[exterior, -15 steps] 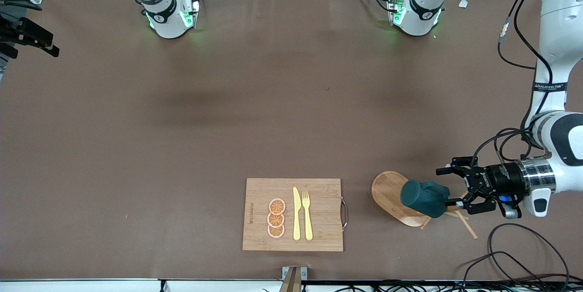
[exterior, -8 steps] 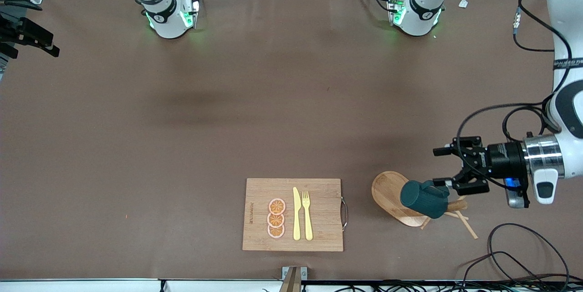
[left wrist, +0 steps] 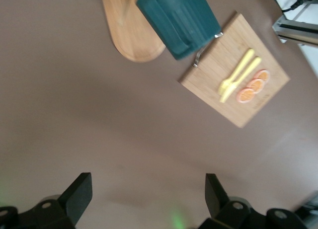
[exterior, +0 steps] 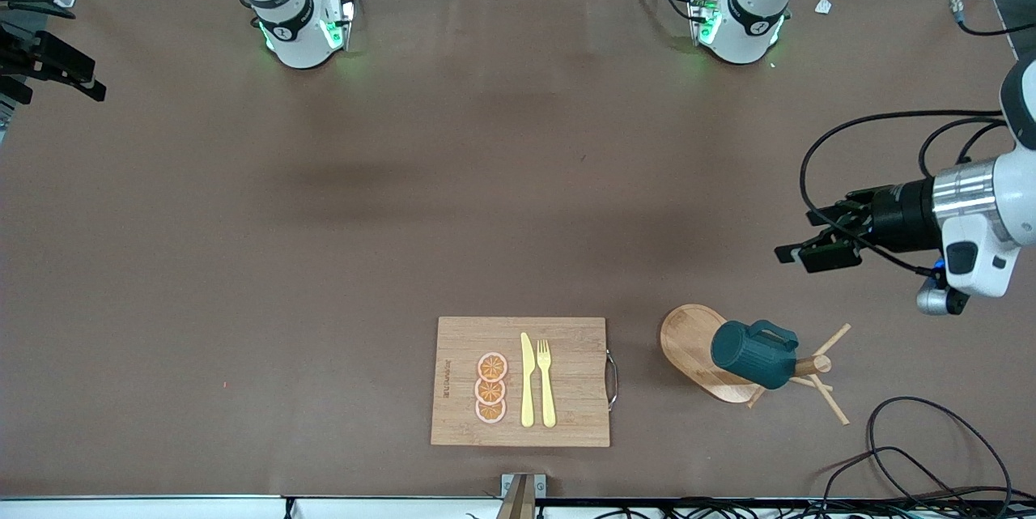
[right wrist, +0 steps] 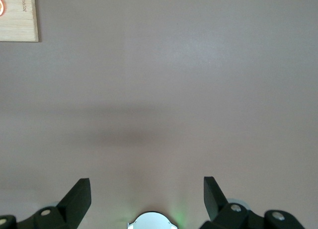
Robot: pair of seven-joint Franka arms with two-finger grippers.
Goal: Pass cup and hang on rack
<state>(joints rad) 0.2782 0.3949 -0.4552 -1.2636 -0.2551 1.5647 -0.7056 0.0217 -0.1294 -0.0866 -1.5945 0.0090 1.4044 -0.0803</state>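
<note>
Cup hangs on rack; left gripper and right gripper gape empty. Shallow peg seating may drop it.

rack cut off by the left wrist view's edge, its post hidden by the cup

Even, soft overhead light; faint blurred shadows on the brown table. The left wrist view is slightly motion-blurred.
</note>
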